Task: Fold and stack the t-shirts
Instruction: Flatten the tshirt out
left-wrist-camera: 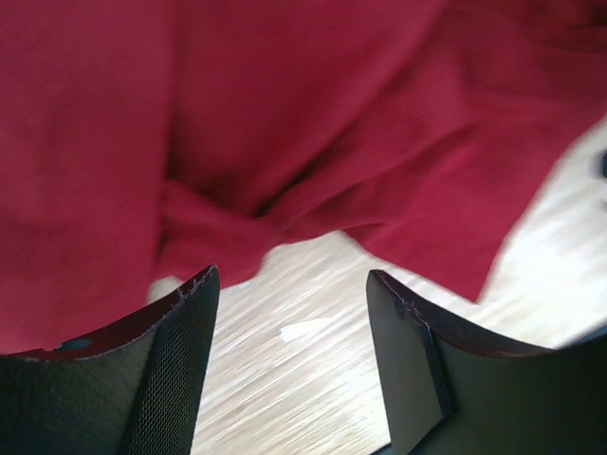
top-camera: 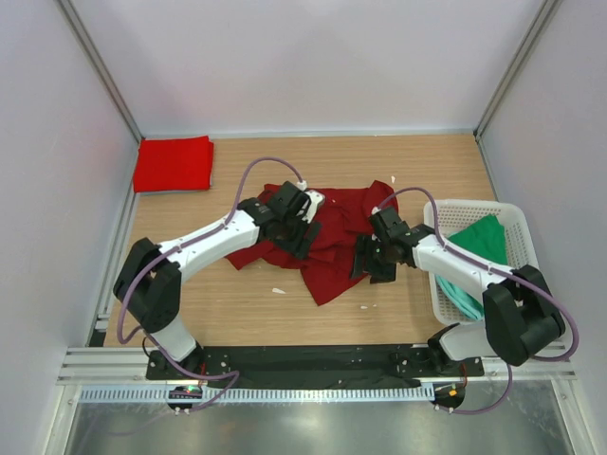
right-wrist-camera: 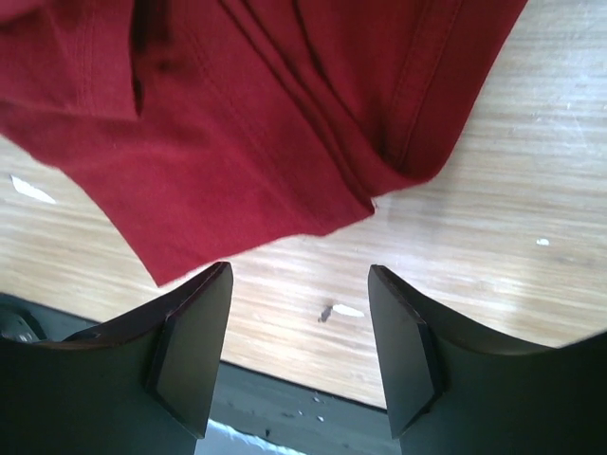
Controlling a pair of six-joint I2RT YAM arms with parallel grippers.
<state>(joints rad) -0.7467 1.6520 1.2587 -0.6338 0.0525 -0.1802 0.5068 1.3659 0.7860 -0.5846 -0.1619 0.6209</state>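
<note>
A dark maroon t-shirt lies crumpled in the middle of the table. It fills the top of the left wrist view and of the right wrist view. My left gripper is open and empty above the shirt's left part, its fingers over bare wood. My right gripper is open and empty at the shirt's right edge, its fingers just short of the hem. A brighter red t-shirt lies folded at the far left. A green t-shirt and a teal one sit in the basket.
A white plastic basket stands at the right. Small white scraps lie on the wooden table. Grey walls close in the left, far and right sides. A black rail runs along the near edge.
</note>
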